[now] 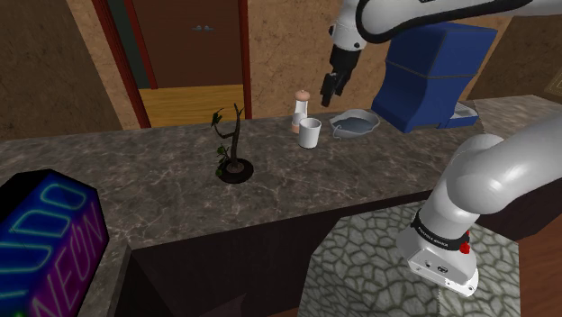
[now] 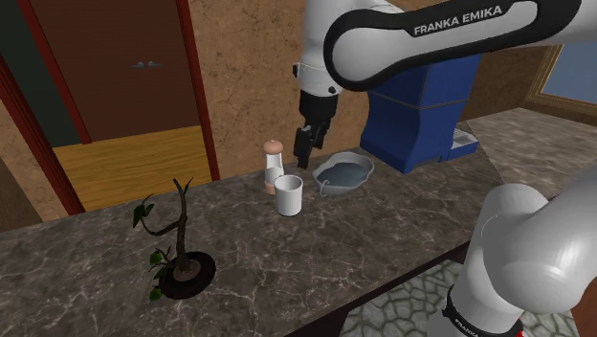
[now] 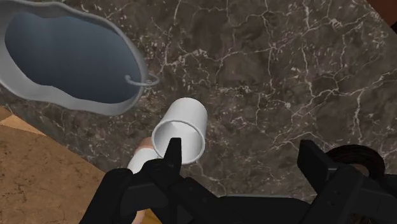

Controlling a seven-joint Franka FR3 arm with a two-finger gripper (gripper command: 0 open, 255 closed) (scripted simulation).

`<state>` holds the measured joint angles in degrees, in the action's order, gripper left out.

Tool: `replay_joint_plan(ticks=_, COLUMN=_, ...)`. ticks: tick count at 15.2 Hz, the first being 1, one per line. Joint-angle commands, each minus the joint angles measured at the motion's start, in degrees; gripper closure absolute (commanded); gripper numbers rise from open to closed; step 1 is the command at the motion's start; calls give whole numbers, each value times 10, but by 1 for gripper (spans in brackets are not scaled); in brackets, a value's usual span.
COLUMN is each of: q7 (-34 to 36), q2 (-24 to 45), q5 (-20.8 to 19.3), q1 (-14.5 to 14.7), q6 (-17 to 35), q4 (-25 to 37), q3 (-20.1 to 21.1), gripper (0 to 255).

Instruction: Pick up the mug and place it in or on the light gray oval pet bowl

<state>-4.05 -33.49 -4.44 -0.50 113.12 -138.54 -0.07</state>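
Note:
A plain white mug [image 1: 310, 132] [image 2: 289, 194] stands upright on the dark marbled countertop [image 1: 162, 189]. Just beside it lies the light grey oval pet bowl [image 1: 354, 123] [image 2: 343, 172], shallow and with nothing in it. My black gripper [image 1: 330, 86] [image 2: 304, 148] hangs in the air above the gap between mug and bowl, pointing down. In the wrist view the gripper [image 3: 243, 156] is open, its fingers wide apart with nothing between them. The mug [image 3: 182, 130] lies beside one fingertip, and the bowl [image 3: 70, 60] is further off past the mug.
A small shaker with a brown cap [image 1: 302, 110] [image 2: 274, 165] stands right behind the mug. A blue machine [image 1: 432, 72] [image 2: 421, 115] sits beyond the bowl. A twig plant with a few green leaves in a black base [image 1: 235, 153] [image 2: 177, 249] stands further along the counter. A neon sign [image 1: 45, 243] is nearest the camera.

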Motion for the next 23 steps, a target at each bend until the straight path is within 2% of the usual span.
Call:
replay_joint_plan(ticks=1, q7=-10, q2=33, q5=-2, q1=-2, q6=46, q4=-10, q3=-9, gripper=0)
replay_joint_plan(ticks=6, q7=-33, q2=122, q5=-1, q1=-4, q6=144, q4=-15, q3=-28, gripper=0)
replay_joint_plan(ticks=12, q7=-69, q2=246, q5=13, q1=-4, q6=250, q4=8, q3=-47, gripper=0)
replay_joint_plan(ticks=20, q7=-72, q2=298, q5=17, q1=-5, q6=313, q4=-3, q3=-49, gripper=0)
replay_joint_plan(ticks=23, q7=-72, q2=298, q5=17, q1=-5, q6=313, q4=-3, q3=-49, gripper=0)
